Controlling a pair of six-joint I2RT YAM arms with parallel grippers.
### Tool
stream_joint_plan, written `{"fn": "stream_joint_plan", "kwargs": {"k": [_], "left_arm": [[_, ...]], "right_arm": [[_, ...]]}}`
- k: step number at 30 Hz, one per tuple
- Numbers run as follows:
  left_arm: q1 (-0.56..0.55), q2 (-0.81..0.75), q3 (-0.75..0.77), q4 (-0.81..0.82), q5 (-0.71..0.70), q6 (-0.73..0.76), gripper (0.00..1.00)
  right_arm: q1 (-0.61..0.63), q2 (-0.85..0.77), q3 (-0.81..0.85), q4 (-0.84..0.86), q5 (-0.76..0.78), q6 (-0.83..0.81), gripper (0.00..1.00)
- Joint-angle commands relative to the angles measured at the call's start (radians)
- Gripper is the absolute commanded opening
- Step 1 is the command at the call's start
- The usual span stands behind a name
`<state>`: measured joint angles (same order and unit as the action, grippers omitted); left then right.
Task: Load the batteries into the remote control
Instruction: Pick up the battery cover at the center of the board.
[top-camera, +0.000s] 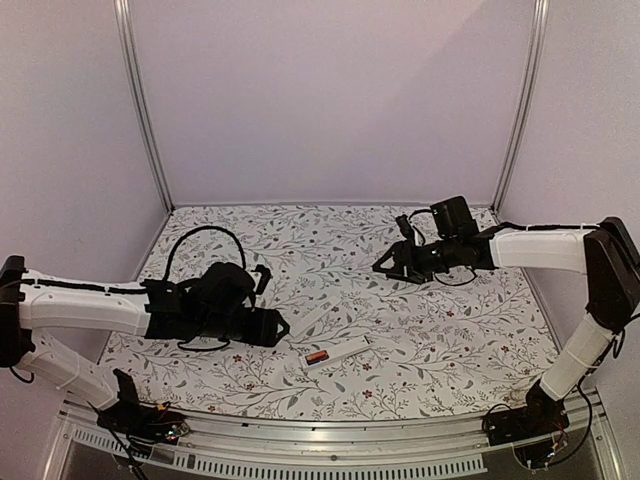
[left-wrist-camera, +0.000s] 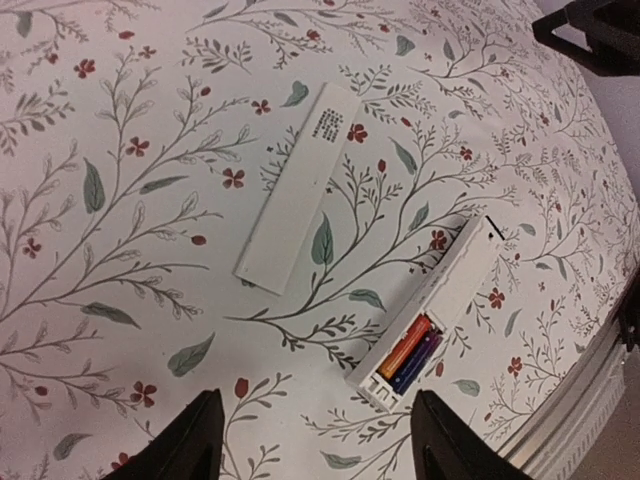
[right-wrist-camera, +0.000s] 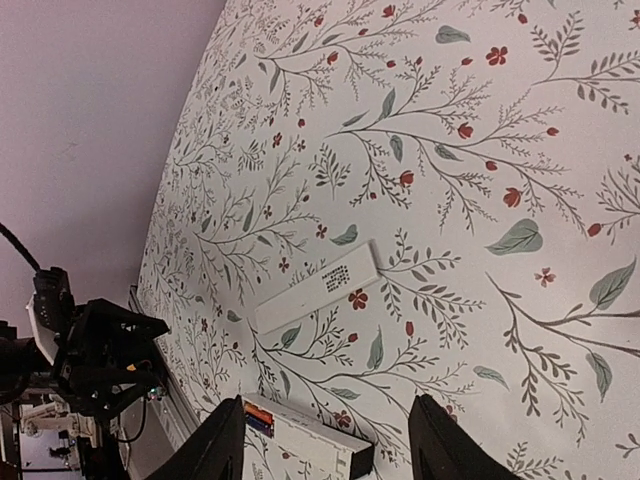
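Observation:
The white remote control (top-camera: 340, 352) lies back-up on the floral tablecloth near the front middle. Its open compartment holds two batteries (top-camera: 317, 357) side by side, one orange and one dark blue-purple. The left wrist view shows the remote (left-wrist-camera: 455, 275) and the batteries (left-wrist-camera: 410, 352) clearly; the right wrist view shows the remote (right-wrist-camera: 310, 440) and the batteries (right-wrist-camera: 257, 415) too. My left gripper (top-camera: 281, 327) (left-wrist-camera: 320, 445) is open and empty, just left of the remote's battery end. My right gripper (top-camera: 384, 263) (right-wrist-camera: 335, 445) is open and empty, raised at the back right, away from the remote.
A flat thin white strip with small print (top-camera: 317, 322) (left-wrist-camera: 295, 188) (right-wrist-camera: 318, 287) lies just behind the remote. The table's metal front edge (top-camera: 330, 435) runs close in front of it. A black cable (top-camera: 205, 235) loops over the left arm.

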<state>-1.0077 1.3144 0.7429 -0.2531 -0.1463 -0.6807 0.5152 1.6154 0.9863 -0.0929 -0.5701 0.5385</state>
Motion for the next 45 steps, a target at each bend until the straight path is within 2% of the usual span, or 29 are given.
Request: {"fn": "stream_joint_plan", "kwargs": {"k": [1,5,10,16,28,37,45], "left_arm": [[0.006,-0.031,-0.115,0.205,-0.028,-0.295,0.63],[0.008,0.011,-0.159,0.289,-0.029,-0.385,0.61],[0.035,0.099,-0.205,0.449,0.025,-0.451,0.52],[0.055,0.195,-0.165,0.462,0.048,-0.466,0.45],[0.101,0.341,-0.191,0.622,0.117,-0.569,0.33],[0.135,0.435,-0.189,0.623,0.118,-0.654,0.27],[0.141,0.485,-0.197,0.777,0.139,-0.605,0.26]], "right_arm": [[0.046,0.127,0.097,-0.055,-0.041,-0.066,0.54],[0.071,0.234,0.18,-0.079,-0.043,-0.095,0.5],[0.092,0.341,0.272,-0.108,-0.027,-0.124,0.47],[0.109,0.438,0.375,-0.163,0.003,-0.167,0.4],[0.137,0.571,0.513,-0.256,0.05,-0.244,0.35],[0.153,0.645,0.522,-0.264,0.016,-0.246,0.32],[0.159,0.665,0.489,-0.239,-0.039,-0.23,0.27]]}}
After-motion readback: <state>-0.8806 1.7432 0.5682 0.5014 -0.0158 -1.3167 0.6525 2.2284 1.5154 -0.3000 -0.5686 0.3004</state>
